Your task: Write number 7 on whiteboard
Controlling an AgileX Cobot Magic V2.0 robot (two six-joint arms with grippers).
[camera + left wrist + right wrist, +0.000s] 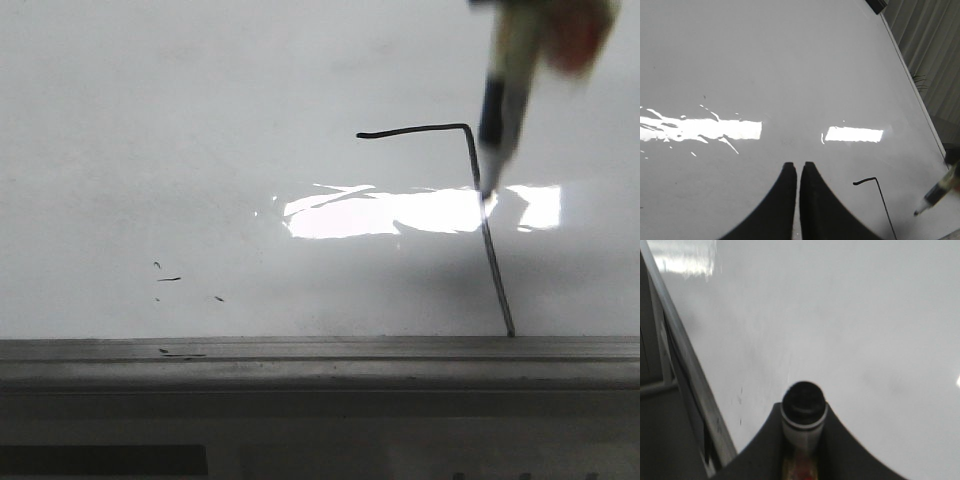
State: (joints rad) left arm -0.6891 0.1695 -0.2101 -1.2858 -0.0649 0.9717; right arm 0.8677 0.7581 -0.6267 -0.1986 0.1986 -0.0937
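Front view: your number 7 (485, 215) looks complete on the whiteboard (200, 120), reaching the grey ledge (300, 355); marker (500, 105) beside its downstroke.
Left wrist view: left gripper (798, 167) clenched, empty.
Right wrist view: right gripper (802, 415) grasps the marker.

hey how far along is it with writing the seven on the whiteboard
Done: the number 7 looks complete on the whiteboard, a short top bar, a sharp corner and a long downstroke reaching the grey ledge. In hand: the right pincer grips the marker, its tip beside the downstroke. The left pincer is shut, empty. Left: apparently only lifting away.
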